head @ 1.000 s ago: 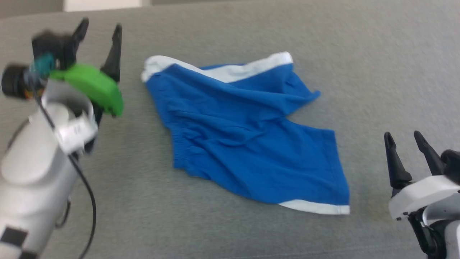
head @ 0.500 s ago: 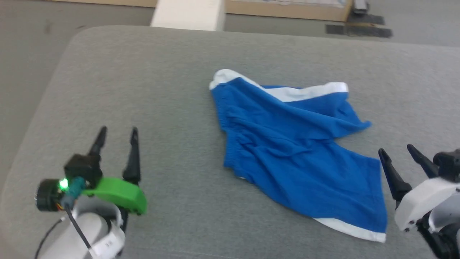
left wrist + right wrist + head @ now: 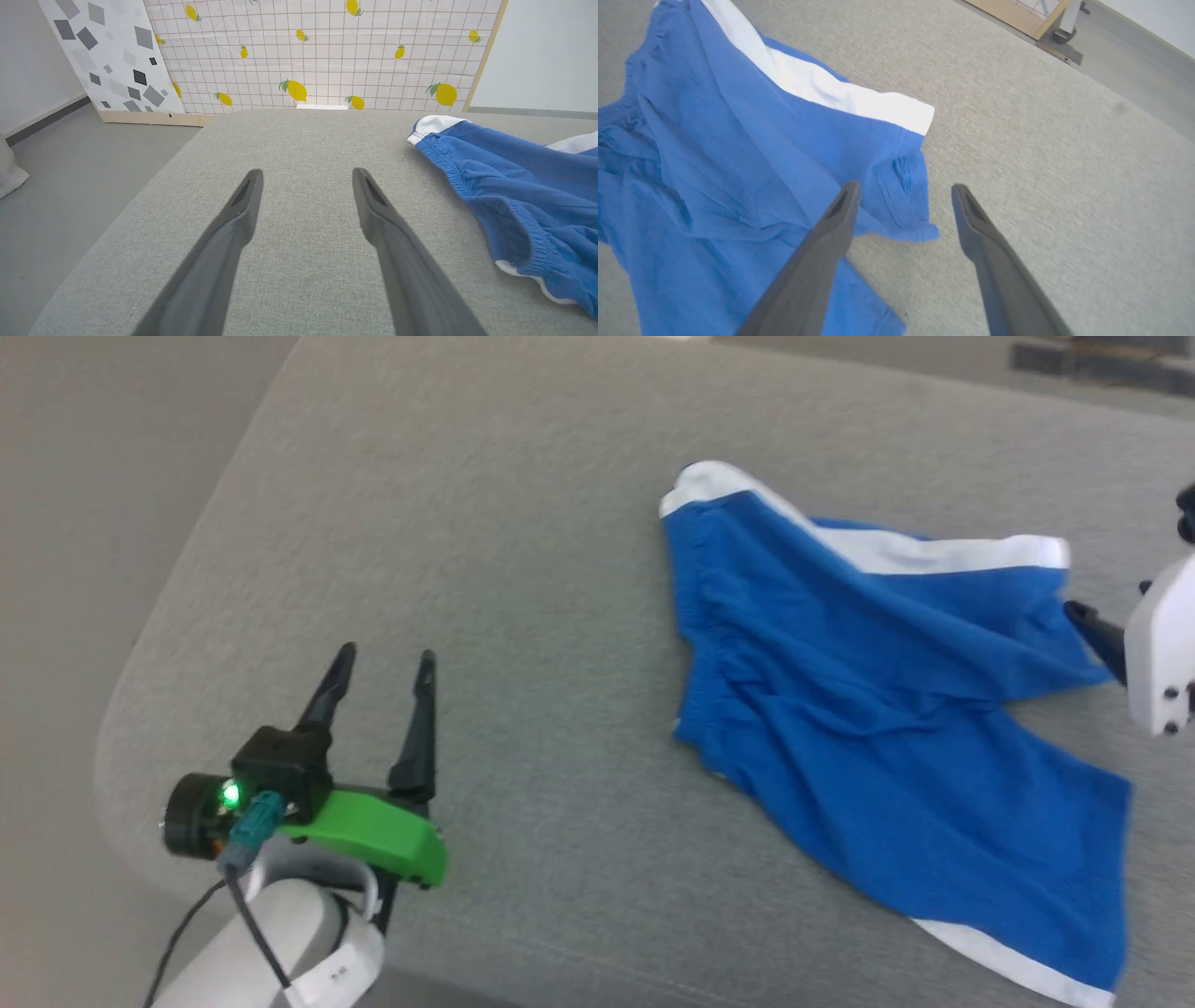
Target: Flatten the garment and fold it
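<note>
The garment (image 3: pixel 868 709), bright blue shorts with white side stripes, lies crumpled on the grey padded surface (image 3: pixel 467 523), gathered waistband toward the left. My left gripper (image 3: pixel 386 655) is open over bare padding, well to the left of the waistband. In the left wrist view the left gripper (image 3: pixel 307 175) has nothing between its fingers, and the garment (image 3: pixel 523 200) lies to its right. At the right edge, one finger (image 3: pixel 1092 630) of my right gripper sits by the shorts' upper leg. The right gripper (image 3: pixel 906 189) is open just above that leg's hem corner of the garment (image 3: pixel 738 163).
The padded surface ends in a rounded corner (image 3: pixel 121 728) close to my left arm, with floor (image 3: pixel 56 523) beyond it. A lemon-patterned panel (image 3: pixel 327 46) and a grey-patterned panel (image 3: pixel 117 56) stand past the far edge. Bare padding (image 3: pixel 1064 186) stretches right of the shorts.
The camera has swung left, shifting the whole picture. My left gripper pulled back from beside the waistband to the near left corner. My right gripper moved forward to the shorts' upper leg. Both stayed open.
</note>
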Available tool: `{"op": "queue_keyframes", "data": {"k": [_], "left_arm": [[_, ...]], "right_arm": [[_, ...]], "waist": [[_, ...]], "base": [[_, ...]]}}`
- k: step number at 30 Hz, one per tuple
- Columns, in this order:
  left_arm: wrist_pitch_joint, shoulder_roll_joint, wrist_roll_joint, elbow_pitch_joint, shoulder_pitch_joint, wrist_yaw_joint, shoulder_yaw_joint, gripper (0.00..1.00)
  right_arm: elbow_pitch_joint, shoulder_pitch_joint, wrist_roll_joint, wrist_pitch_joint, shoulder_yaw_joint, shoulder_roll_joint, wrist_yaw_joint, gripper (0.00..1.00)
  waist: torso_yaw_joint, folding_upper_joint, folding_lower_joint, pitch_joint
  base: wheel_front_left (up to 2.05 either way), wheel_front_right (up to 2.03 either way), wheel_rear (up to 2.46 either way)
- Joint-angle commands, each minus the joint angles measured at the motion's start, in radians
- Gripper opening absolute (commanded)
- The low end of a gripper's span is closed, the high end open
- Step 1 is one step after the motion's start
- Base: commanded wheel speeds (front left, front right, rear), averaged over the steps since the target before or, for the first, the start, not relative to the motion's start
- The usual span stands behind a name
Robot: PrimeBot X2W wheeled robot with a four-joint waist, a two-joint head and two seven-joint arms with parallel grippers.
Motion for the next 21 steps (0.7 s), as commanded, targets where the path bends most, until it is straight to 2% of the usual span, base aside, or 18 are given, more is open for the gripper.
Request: {"op": "queue_keyframes", "data": {"k": [1,9,15,16,21], "left_arm": [[-0.008,-0.013,0.008,-0.002,-0.02,-0.006,-0.005,1.0],[-0.015,-0.071,0.016,0.021,-0.037,-0.016,-0.017,1.0],[-0.019,-0.09,0.022,0.037,-0.033,-0.024,-0.01,1.0],[-0.019,-0.092,0.023,0.04,-0.032,-0.026,-0.01,1.0],[-0.019,-0.094,0.025,0.056,-0.029,-0.034,-0.01,1.0]], "right_arm": [[0.027,-0.04,0.006,0.011,0.017,-0.008,-0.002,1.0],[0.226,-0.167,-0.017,0.009,0.095,-0.062,-0.002,1.0],[0.32,-0.176,-0.021,-0.049,0.146,-0.066,-0.002,1.0],[0.328,-0.177,-0.02,-0.065,0.15,-0.063,-0.002,0.0],[0.342,-0.184,-0.019,-0.208,0.156,-0.053,-0.002,0.0]], "waist": [[0.09,-0.0001,0.0,0.087],[0.173,-0.0001,0.0,0.143],[0.187,-0.0001,0.0,0.149],[0.185,-0.0001,0.0,0.147],[0.154,-0.0001,0.0,0.112]], "base": [[0.0,0.0,0.0],[0.0,0.0,0.0],[0.0,0.0,0.0],[0.0,0.0,0.0],[0.0,0.0,0.0]]}}
